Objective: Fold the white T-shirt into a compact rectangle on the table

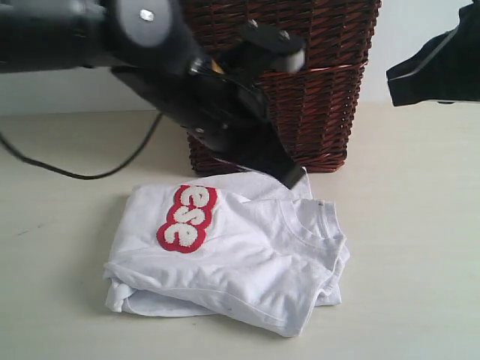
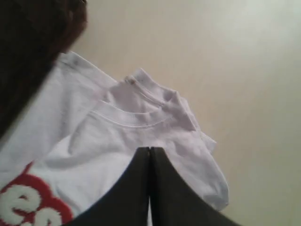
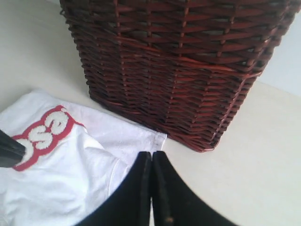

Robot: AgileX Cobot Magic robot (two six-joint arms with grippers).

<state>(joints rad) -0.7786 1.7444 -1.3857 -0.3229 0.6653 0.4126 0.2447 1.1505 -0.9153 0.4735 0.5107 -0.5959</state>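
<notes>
The white T-shirt (image 1: 232, 255) lies folded into a rough rectangle on the cream table (image 1: 60, 225), its red patch (image 1: 187, 217) with white letters facing up and its ribbed neck (image 1: 307, 221) at the right. My left gripper (image 1: 294, 177) hovers shut and empty high above the shirt, in front of the basket. In the left wrist view its tips (image 2: 149, 149) hang over the white T-shirt (image 2: 141, 136) near the collar. My right gripper (image 3: 151, 153) is shut and empty, raised at the far right (image 1: 391, 75), over bare table.
A dark brown wicker basket (image 1: 315, 82) stands directly behind the shirt, close to its back edge; the right wrist view shows its wall (image 3: 174, 70). A black cable (image 1: 82, 174) trails over the table at the left. Bare table (image 1: 420, 247) lies right of the shirt.
</notes>
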